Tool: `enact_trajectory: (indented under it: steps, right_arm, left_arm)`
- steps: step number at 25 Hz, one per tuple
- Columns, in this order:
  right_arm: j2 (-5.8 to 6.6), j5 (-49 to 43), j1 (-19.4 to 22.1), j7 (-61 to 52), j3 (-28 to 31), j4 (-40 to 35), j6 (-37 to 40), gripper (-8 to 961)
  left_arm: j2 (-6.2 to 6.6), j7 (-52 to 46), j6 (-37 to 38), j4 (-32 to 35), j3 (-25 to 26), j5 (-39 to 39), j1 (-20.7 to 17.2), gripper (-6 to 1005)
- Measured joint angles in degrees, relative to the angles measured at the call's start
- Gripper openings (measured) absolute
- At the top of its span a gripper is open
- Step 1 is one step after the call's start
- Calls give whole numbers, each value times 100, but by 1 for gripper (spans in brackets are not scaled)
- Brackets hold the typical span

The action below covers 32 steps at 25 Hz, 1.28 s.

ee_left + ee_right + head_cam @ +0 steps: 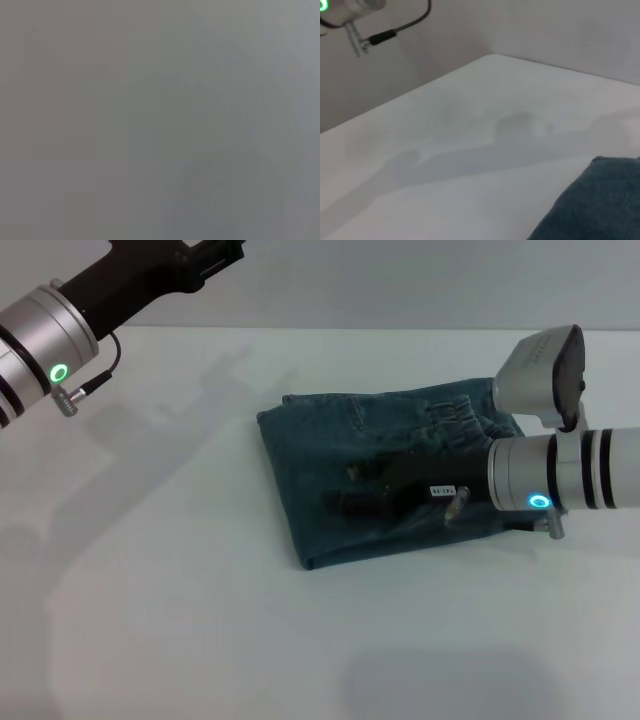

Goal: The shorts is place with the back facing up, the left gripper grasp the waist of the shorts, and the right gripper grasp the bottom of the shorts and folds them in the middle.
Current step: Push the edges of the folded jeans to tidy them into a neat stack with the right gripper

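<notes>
The right gripper [350, 490] lay low over the shorts [340, 450], its black jaws spread a little against the denim with nothing clearly pinched between them. The shorts sat already doubled over toward the tabletop's [180, 620] far right, fold edge nearest the robot, ruched waist [460, 420] bunched just beyond the right wrist. The left gripper [215, 255] hung high at the far left corner, well apart; its jaws couldn't be made out. Right arm was plainly nearer.
</notes>
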<state>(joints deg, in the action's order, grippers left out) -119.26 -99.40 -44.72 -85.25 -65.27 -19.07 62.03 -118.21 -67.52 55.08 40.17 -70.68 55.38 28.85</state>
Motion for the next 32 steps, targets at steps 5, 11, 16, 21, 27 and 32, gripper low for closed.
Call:
enact_trajectory:
  steps: [5, 11, 16, 21, 27, 32]
  right_arm:
    - [0, 0, -87, -137, -27, -4, -107, 637]
    - [35, -22, -178, -166, -31, -119, 792, 637]
    - [67, -421, -124, -452, -47, -414, 1799, 637]
    - [67, -1044, -79, -852, -104, -469, 1953, 637]
    - [49, -1191, -36, -926, -125, -364, 1735, 637]
    - [28, -1189, -33, -931, -164, -324, 1436, 637]
  left_arm:
    - [1, 1, 0, -131, 9, -50, 21, 840]
    - [1, 63, -14, -167, 11, -71, 52, 840]
    - [0, 64, -16, -168, 38, -123, 49, 840]
    - [1, 64, -14, -168, 78, -125, 36, 840]
    - [5, 64, -6, -167, 143, -125, 16, 840]
    - [6, 63, 8, -167, 147, -125, 1, 840]
